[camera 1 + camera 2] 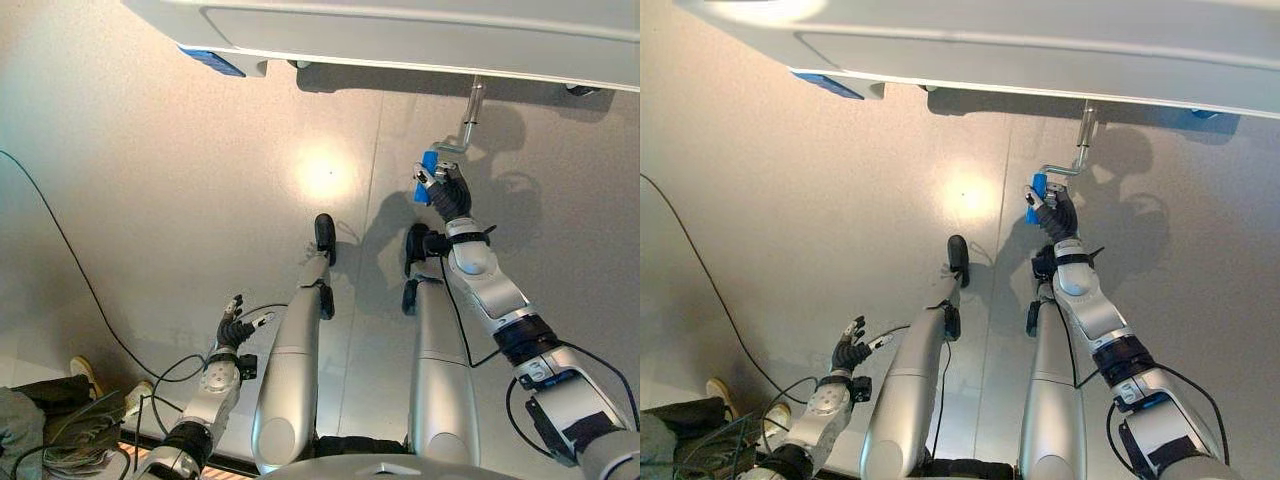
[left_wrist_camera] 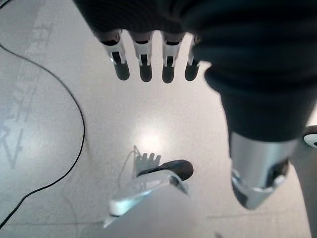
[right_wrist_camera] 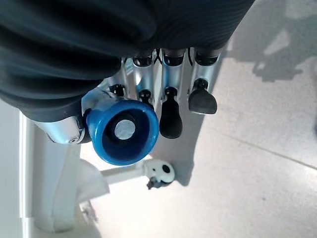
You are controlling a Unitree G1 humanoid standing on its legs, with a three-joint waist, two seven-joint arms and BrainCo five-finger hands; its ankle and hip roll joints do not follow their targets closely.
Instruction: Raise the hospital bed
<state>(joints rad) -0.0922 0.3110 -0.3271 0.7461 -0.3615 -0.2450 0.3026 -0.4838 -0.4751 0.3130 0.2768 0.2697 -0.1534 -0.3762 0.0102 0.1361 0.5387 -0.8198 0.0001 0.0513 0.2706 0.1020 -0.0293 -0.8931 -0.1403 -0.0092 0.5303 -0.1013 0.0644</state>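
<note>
Presently, the blue crank knob [image 1: 427, 166] is held in the curled fingers of the right hand [image 1: 446, 188], just below the foot of the bed [image 1: 400, 35], where the metal crank [image 1: 470, 118] comes out. The left hand [image 1: 234, 325] is kept low at the side, well apart, fingers loosely extended and holding nothing. The grasp is judged complete; cranking is judged to remain, since bed height cannot be told.

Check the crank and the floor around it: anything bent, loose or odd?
Nothing stands out. The right robot hand is curled round the blue crank handle on the bent metal crank under the white bed frame.
</note>
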